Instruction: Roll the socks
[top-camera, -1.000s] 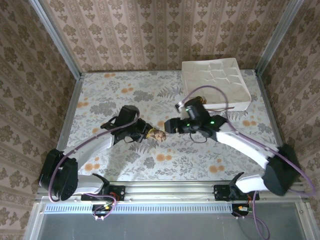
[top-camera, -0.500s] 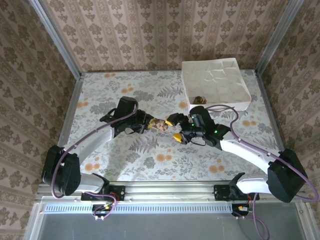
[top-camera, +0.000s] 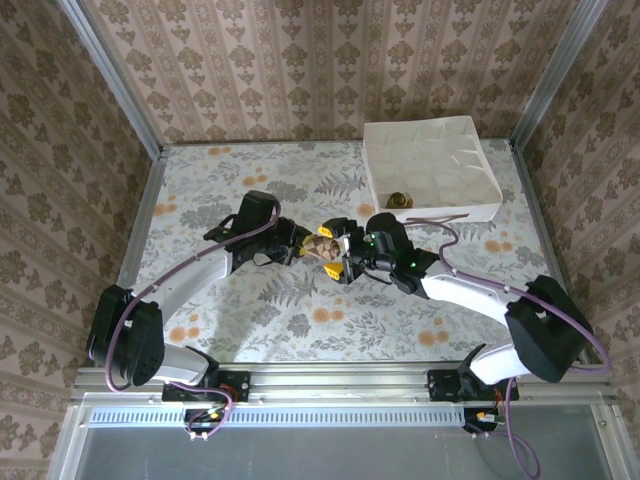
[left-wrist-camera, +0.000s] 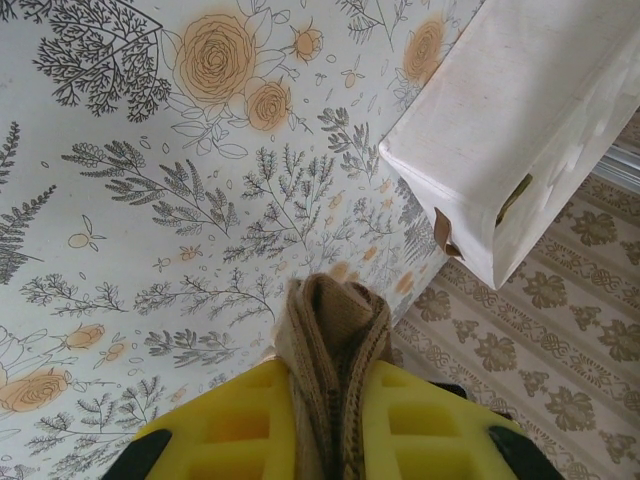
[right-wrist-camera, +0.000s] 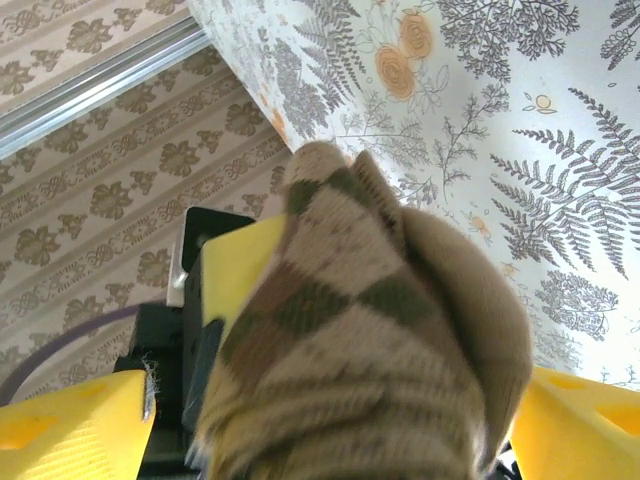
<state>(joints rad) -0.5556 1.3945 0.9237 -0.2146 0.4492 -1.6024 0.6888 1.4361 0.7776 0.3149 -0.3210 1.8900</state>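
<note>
Floral-print table (top-camera: 330, 340) beneath held sock (top-camera: 320, 245); patterned wallpaper (top-camera: 300, 60) around.

Floral-print table (top-camera: 200, 190), white box (top-camera: 440, 160) at its far right corner, patterned wallpaper walls (top-camera: 330, 70), metal front rail (top-camera: 340, 380)

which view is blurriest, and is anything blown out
Right wrist view: the argyle sock sits so near the lens that its lower edge goes soft, while the tablecloth behind is sharp. Left wrist view: crisp, the white box bright but its texture readable. Top external view: even light, faint soft shadows.
</note>
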